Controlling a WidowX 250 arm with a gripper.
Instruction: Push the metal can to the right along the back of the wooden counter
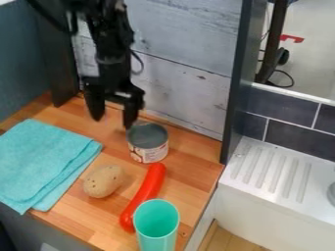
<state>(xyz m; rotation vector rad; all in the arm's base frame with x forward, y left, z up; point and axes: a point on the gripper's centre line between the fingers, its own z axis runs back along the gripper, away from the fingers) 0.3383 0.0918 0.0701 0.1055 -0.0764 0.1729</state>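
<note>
My gripper (114, 121) hangs over the far left part of the wooden counter (193, 169), in front of the whitewashed board wall (180, 83). My two fingers point down and stand well apart, with nothing held between them. The right one comes down right by the far left rim of the can (148, 147); I cannot tell whether it touches.

The can stands upright on the counter, its open top toward the camera, a printed label around its side. Nearer than the can lies a long, slightly curved red sausage (145, 192), running from just by the can toward the near left. To the left of the sausage is a brown potato (103, 181), apart from it. A turquoise cup (156, 228) is at the near end, its rim overlapping the sausage in my view. On the left, a folded turquoise cloth (42, 162) lies flat. To the right of the counter is a white sink (275, 171) with a ridged draining surface, below dark tiles (291, 110).
</note>
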